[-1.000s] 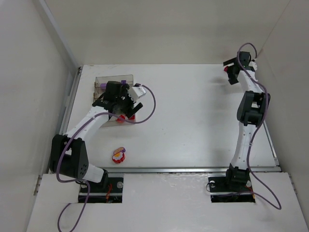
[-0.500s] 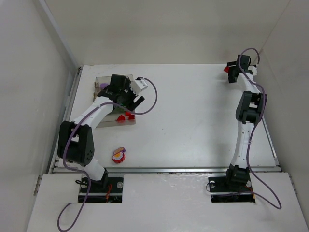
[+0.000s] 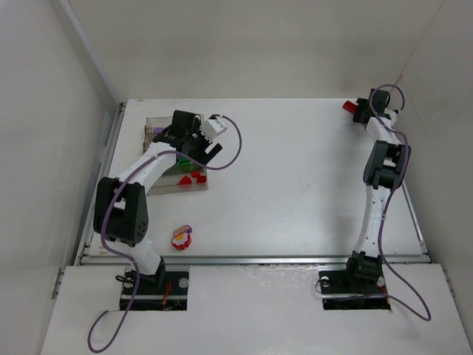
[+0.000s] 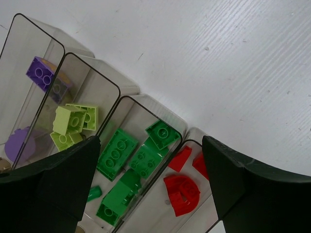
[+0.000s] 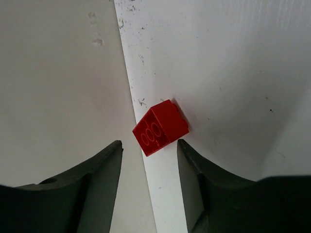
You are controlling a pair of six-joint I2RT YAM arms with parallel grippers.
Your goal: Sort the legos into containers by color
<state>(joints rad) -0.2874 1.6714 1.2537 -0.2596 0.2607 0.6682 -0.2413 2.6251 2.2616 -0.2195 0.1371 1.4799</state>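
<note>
Four compartments of the clear brownish tray [image 4: 104, 80] are seen side by side in the left wrist view, each filled by colour. A purple brick [image 4: 41, 74] lies in the one at upper left, lime bricks [image 4: 73, 119] in the next, dark green bricks [image 4: 116, 153] in the third, and red pieces [image 4: 181, 189] in the one at lower centre. The left gripper [image 4: 150, 187] is held above them, its fingers spread wide with nothing between them. In the top view, a flower-topped piece [image 3: 181, 238] is seen on the white table [image 3: 295, 192], below the tray at lower left. A red brick [image 5: 160, 127] is seen against the seam of table and wall, at the upper right of the top view. The right gripper [image 5: 148, 177] is set near it with fingers parted; the brick lies just ahead of their tips, ungripped.
</note>
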